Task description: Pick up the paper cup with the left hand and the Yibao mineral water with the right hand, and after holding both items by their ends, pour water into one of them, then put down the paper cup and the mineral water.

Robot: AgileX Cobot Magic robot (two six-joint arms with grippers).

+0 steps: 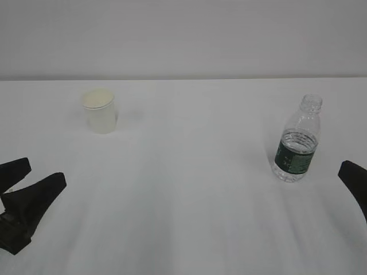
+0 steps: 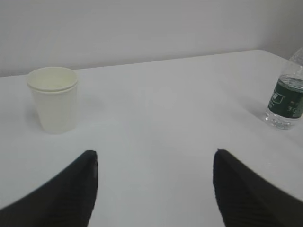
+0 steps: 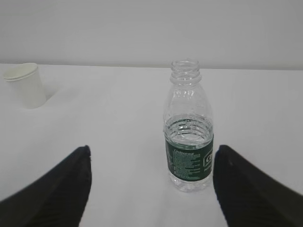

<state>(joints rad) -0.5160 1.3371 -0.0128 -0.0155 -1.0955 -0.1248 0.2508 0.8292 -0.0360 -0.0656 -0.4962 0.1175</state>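
Left pincer (image 2: 154,189): spread wide and empty, low over the white surface (image 2: 156,109); I have nothing between the fingers.
Right pincer (image 3: 151,187): also spread wide and empty; in the exterior view only one finger shows at the right edge.
Paper cup (image 2: 53,99): upright, ahead of the left pincer and off to its left side, well apart from the fingertips.
Yibao mineral water (image 3: 188,137): upright and uncapped, straight ahead of the right pincer, slightly right of its centre line, near but not touching.
Cup handling: I judge it light and thin-walled, easy to crush or tip; I would close gently on the lower wall, below the rolled rim.
Bottle handling: about half full by the waterline, so moderately weighty; the ribbed plastic is soft and slick. I would grip low, around the label band or base, keeping the open mouth upright.
Progress: neither item picked up yet.
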